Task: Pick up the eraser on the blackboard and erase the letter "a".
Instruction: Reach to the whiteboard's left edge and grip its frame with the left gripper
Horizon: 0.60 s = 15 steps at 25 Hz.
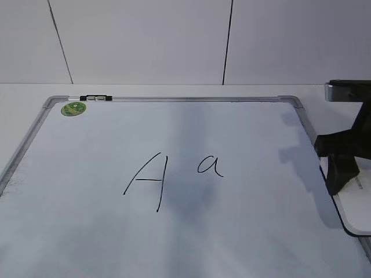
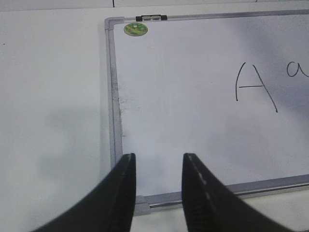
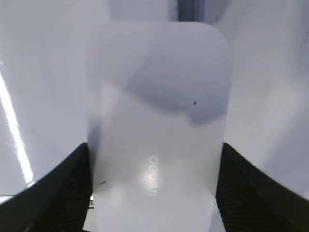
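Observation:
The blackboard (image 1: 87, 174) is a white board with a grey frame, lying flat on the table; it also shows in the left wrist view (image 2: 183, 96). The small letter "a" (image 1: 210, 165) sits near its middle, right of a taller capital "A" (image 1: 148, 180); the left wrist view shows it at the right edge (image 2: 298, 69). The white eraser (image 1: 356, 208) is in the air over the board's right edge. My right gripper (image 1: 342, 174) holds it up, its fingers (image 3: 155, 150) against both long sides of the eraser (image 3: 157, 96). My left gripper (image 2: 158, 162) is open and empty above the board's near left corner.
A round green sticker (image 1: 73, 108) and a black clip (image 1: 95, 98) sit at the board's far left corner. The white table (image 2: 53, 96) runs left of the board. A white wall with dark seams (image 1: 227, 40) stands behind.

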### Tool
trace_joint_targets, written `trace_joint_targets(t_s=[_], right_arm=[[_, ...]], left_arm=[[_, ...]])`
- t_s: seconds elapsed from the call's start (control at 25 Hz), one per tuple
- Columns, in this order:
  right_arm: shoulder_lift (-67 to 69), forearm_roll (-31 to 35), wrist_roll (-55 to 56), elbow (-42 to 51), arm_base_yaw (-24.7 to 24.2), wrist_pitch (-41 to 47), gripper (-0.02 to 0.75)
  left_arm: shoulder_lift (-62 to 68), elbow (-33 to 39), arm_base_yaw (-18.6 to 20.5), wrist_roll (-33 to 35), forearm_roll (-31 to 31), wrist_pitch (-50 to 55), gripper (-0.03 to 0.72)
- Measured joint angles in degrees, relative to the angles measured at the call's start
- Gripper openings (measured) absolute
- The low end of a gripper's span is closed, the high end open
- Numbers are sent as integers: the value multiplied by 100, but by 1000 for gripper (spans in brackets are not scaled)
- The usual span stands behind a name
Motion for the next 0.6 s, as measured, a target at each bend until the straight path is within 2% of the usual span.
trace_joint_targets(t_s=[0.28, 0.6], right_arm=[[0, 37, 0, -331, 0, 70, 536], [0, 241, 0, -338, 0, 119, 536]], left_arm=[[1168, -189, 0, 0, 482, -634, 245], [3314, -936, 0, 0, 606, -1508, 245]])
